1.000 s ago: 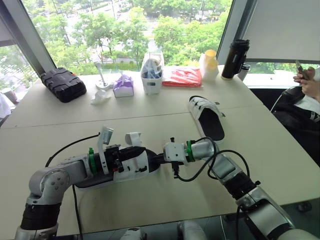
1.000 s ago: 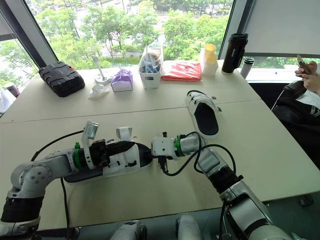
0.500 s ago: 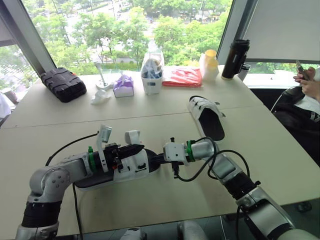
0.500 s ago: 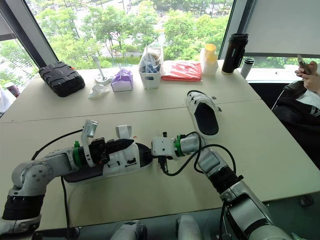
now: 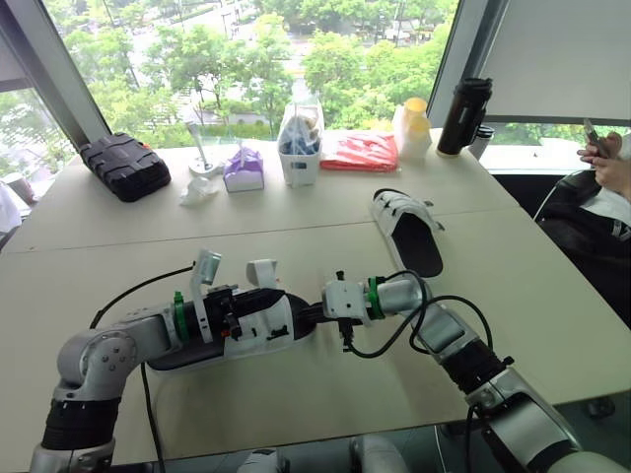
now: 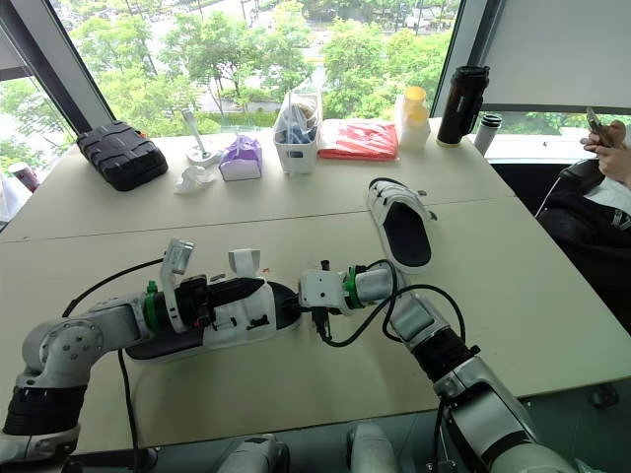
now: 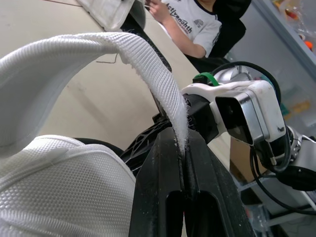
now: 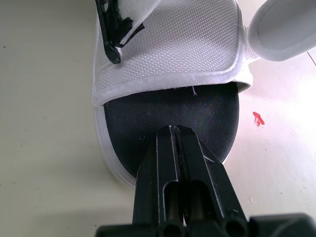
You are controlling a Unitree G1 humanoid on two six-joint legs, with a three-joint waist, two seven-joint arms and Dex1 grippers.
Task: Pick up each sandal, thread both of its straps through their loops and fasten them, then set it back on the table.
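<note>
A white sandal with a black insole (image 5: 258, 333) lies on the table in front of me, toe pointing right. My left gripper (image 5: 254, 298) is over its upper, shut on a white woven strap (image 7: 123, 54) that arches up from the upper. My right gripper (image 5: 308, 313) is shut, with its fingertips resting on the black insole (image 8: 197, 108) at the toe, just in front of the white upper (image 8: 173, 39). A small black buckle piece (image 8: 111, 34) lies on that upper. The second sandal (image 5: 409, 233) lies farther back on the right, on the table.
Along the far edge stand a black case (image 5: 123, 166), a purple tissue pack (image 5: 243, 169), a clear container (image 5: 300, 133), a red packet (image 5: 359, 151), a yellow bottle (image 5: 411, 128) and a black tumbler (image 5: 463, 116). A seated person (image 5: 609, 163) holds a phone at the right.
My left gripper has stayed in place, holding the strap. The right arm and both sandals are still.
</note>
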